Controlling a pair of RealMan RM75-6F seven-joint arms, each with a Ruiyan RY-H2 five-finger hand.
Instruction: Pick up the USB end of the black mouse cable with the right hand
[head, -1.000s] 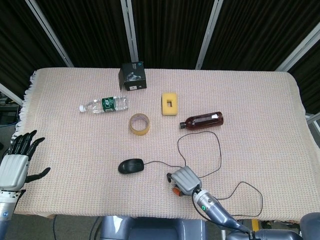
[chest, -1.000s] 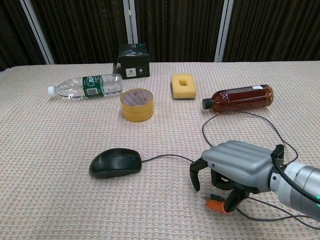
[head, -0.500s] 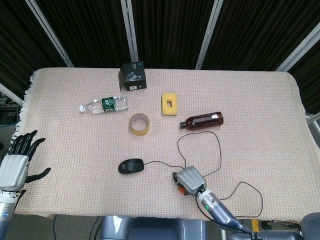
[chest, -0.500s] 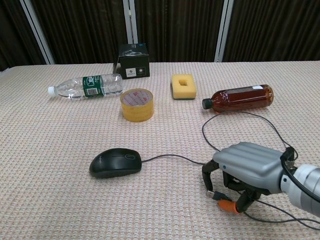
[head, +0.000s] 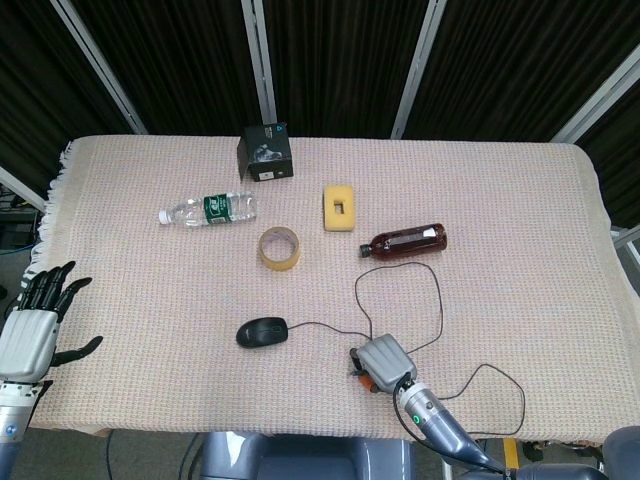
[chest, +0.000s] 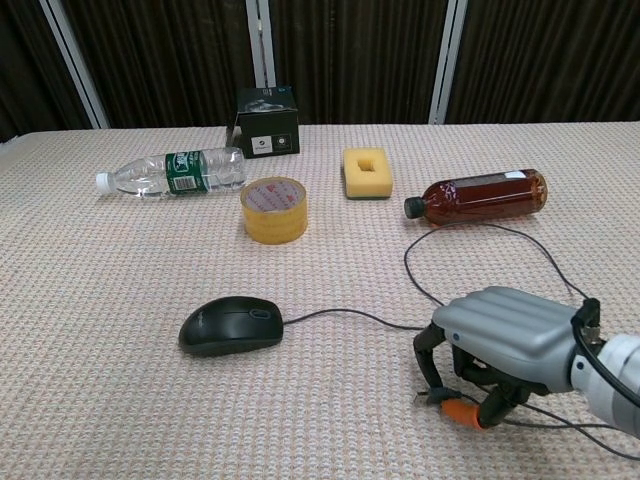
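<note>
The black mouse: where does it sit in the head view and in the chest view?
Head view: the black mouse lies left of centre in the lower half.
Chest view: the mouse lies at lower left of centre.
Shared landmark: the tape roll lies just beyond it in both.

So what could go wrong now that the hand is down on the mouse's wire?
The right hand seems to have only a fingertip hold on the USB end, so it might slip out. The cable loops against the brown bottle; lifting could nudge it. A hard pull might also drag the black mouse.
</note>
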